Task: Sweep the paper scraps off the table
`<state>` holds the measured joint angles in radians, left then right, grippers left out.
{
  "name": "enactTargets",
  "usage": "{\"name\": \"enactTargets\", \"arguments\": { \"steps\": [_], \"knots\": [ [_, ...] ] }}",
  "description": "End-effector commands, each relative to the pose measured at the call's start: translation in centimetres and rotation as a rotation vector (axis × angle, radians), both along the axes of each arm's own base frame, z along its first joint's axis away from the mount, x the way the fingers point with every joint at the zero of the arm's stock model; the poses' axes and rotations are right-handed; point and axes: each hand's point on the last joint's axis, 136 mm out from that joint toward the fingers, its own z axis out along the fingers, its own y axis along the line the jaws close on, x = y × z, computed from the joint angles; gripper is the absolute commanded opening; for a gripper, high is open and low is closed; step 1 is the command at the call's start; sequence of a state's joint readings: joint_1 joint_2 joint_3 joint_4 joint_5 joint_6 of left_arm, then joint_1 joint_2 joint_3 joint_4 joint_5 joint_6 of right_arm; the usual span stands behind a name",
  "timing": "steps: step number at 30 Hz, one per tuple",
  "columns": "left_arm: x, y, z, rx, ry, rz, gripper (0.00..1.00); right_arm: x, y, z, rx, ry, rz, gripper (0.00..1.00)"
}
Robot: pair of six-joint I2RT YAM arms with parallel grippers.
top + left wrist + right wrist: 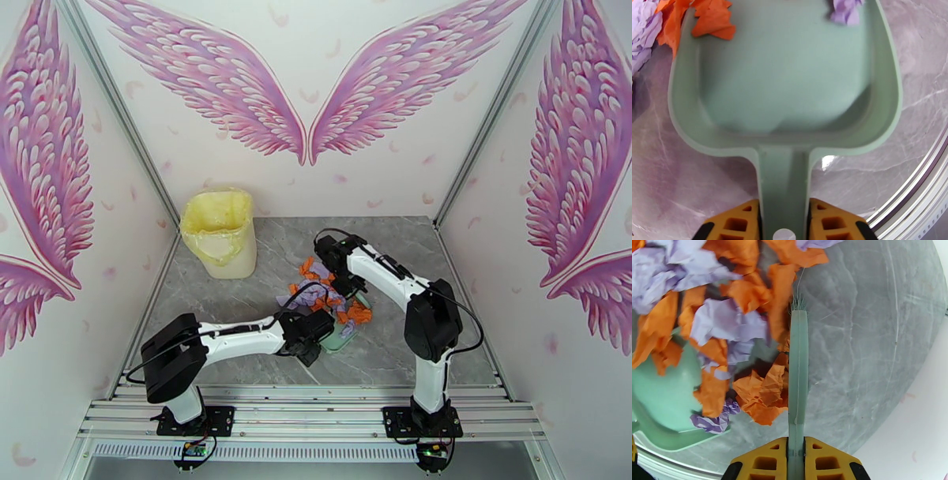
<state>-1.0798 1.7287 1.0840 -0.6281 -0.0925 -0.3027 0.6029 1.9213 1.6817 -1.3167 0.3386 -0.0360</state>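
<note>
The grey marble table (pixel 213 308) carries a yellow-lined bin (pixel 220 234) at its far-left corner, its contents hidden. The left gripper (pixel 783 223) pinches the handle of the green dustpan (pixel 786 79), near the front rail. The pan floor is mostly bare. The paper scraps (pixel 723 319), in 2 colours, crowd its mouth. The right gripper (pixel 796 459) clamps a brush (pixel 798 370) touching the pile, with open tabletop to its right.

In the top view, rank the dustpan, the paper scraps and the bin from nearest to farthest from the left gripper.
1. Dustpan: held in the left gripper.
2. Paper scraps: just beyond, mid-table.
3. Bin: far-left corner.
</note>
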Motion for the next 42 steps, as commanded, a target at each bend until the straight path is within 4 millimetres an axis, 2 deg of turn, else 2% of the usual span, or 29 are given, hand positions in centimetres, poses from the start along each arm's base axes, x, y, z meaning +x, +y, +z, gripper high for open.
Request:
{"name": "enactTargets", "arguments": {
  "steps": [1,7,13,20,24,30,42],
  "knots": [
    [0.9,-1.0,0.3,-0.016,0.000,-0.002,0.00,-1.9,2.2,1.0,0.101,-0.004,-0.005,0.00],
    [1.6,-1.7,0.6,-0.029,-0.008,-0.003,0.00,-3.8,4.5,2.1,0.181,-0.005,0.014,0.00],
    [1.7,-1.6,0.7,-0.035,-0.013,0.006,0.00,-5.2,3.9,4.3,0.214,-0.044,-0.012,0.00],
    [2.0,-1.5,1.4,-0.065,-0.044,0.018,0.00,-6.4,2.0,9.5,0.273,-0.159,-0.043,0.00],
    [2.5,-1.8,2.5,-0.110,-0.086,0.026,0.00,-7.0,0.9,10.6,0.278,-0.197,-0.058,0.00],
    [2.8,-2.0,4.2,-0.182,-0.135,0.035,0.00,-6.7,-1.2,12.1,0.269,-0.301,-0.110,0.00],
    [2.4,1.6,9.2,-0.243,-0.238,0.106,0.00,-5.5,-5.7,17.5,0.311,-0.549,-0.250,0.00]
  ]
}}
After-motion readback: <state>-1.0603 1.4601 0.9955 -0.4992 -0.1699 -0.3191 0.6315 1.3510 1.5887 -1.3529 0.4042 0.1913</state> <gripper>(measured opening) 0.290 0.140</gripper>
